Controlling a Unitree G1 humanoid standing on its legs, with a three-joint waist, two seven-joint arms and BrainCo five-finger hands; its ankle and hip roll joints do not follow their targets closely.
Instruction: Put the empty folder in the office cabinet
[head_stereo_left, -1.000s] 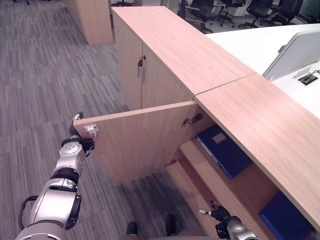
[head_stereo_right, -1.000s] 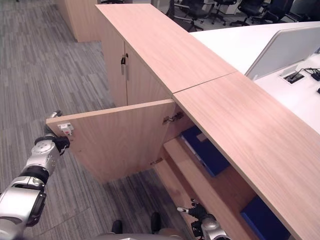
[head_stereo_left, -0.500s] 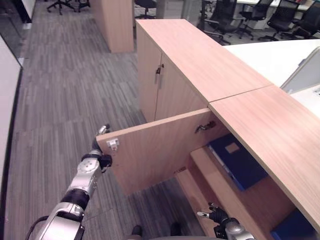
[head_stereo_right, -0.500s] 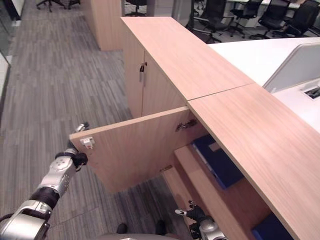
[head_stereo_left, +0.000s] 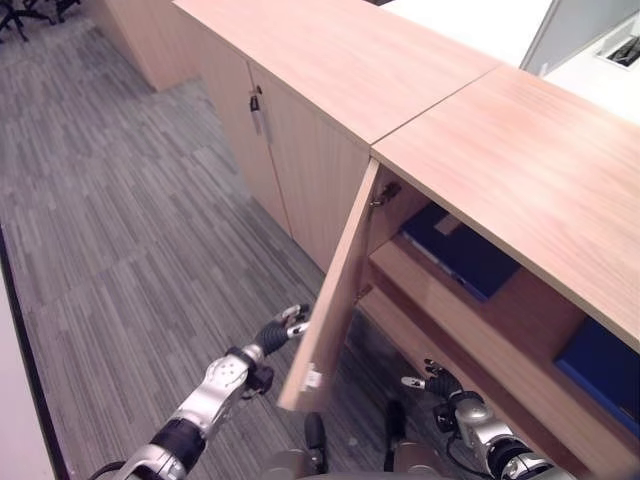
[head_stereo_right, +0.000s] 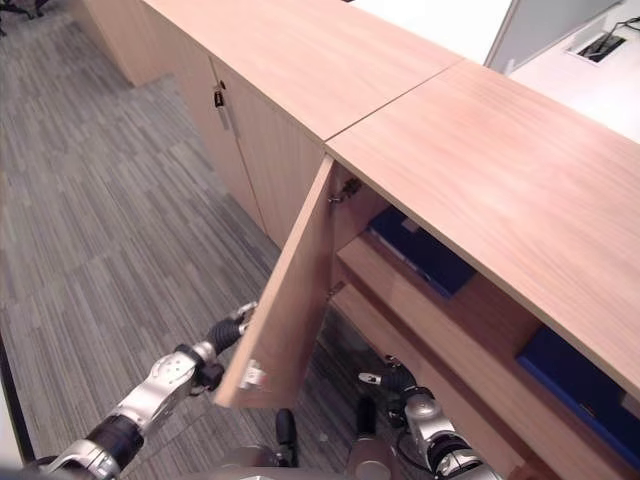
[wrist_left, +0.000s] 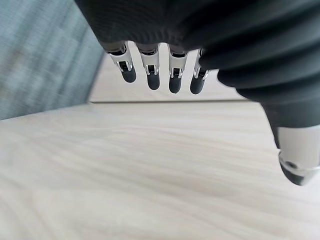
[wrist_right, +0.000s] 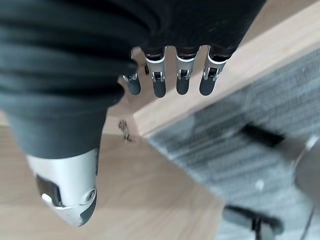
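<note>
Now my left robot hand (head_stereo_left: 282, 328), fingers straight, is at cabinet door (head_stereo_left: 335, 290)'s outer face. Right robot hand (head_stereo_left: 438, 384) relaxed apart, empty, low by bottom shelf (head_stereo_left: 440, 350). Blue folder (head_stereo_left: 460, 252) lies on upper shelf. Risk: fingers slip off door edge, or door swings onto right arm.

The left arm reaches forward from the lower left, its left hand (head_stereo_left: 282, 327) raised with fingers (wrist_left: 152, 78) straight and relaxed. The right hand (head_stereo_left: 441, 383) sits low at lower right, fingers (wrist_right: 182, 80) loosely extended, holding nothing.
</note>
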